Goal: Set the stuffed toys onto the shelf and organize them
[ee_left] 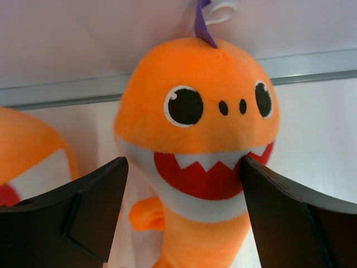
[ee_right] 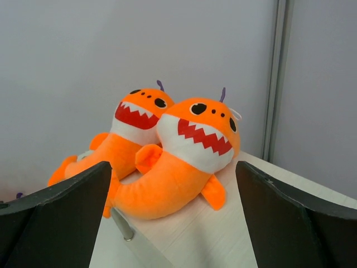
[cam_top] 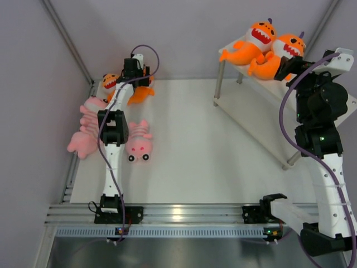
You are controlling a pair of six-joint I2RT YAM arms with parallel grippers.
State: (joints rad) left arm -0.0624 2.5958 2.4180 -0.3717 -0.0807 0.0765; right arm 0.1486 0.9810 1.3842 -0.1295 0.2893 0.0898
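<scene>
Orange shark plush (cam_top: 140, 94) lies half hidden under the left pincer (ee_left: 184, 167).

place: lab test cell | cues: aluminium rail (cam_top: 184, 212), plain grey panel walls (cam_top: 28, 84)

Two shark toys (cam_top: 254, 47) sit side by side atop the shelf (cam_top: 256, 125).

The stuffed toys (ee_right: 184, 167) are fuzzy cloth, the shelf (ee_right: 212, 240) matt pale wood
</scene>
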